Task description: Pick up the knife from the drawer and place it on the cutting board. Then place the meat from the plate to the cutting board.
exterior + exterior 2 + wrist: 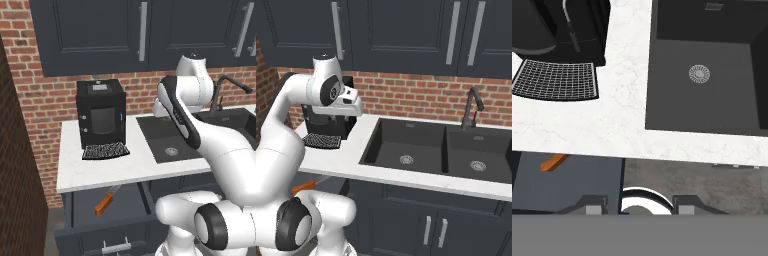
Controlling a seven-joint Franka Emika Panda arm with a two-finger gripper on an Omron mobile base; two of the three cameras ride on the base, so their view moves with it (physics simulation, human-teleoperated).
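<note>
Gripper: I'm looking down along it at the white counter (627,120) from above. Its two dark finger tips (592,205) poke up at the bottom of the hand view with a wide gap between them — spread apart, nothing held.

Knife: in the open drawer (82,207), under the counter's front lip. In the left base view the knife (106,201) shows its orange handle toward the drawer front and the grey blade running up under the counter edge. In the hand view the knife (554,162) is just an orange sliver at the counter's lip.

Which way from my hand: up and to the left of the finger tips as the hand view frames it, and well below the counter level I'm hovering over — near, not under me yet.

Long axis: slanted, handle end low-left, blade end up-right in both the left base view and the hand view. I judge I'd want the fingers across the handle, so the wrist needs a turn to square up.

Nearby: the black coffee machine (101,112) with its mesh drip tray (556,80) sits up-left of my fingers; the dark sink (704,75) is up-right.

Step in hand: I judge I'm at the approach — knife not yet touched.

Risk: the blade is tucked under the counter edge, so a straight drop could clip the lip, I reckon.
</note>
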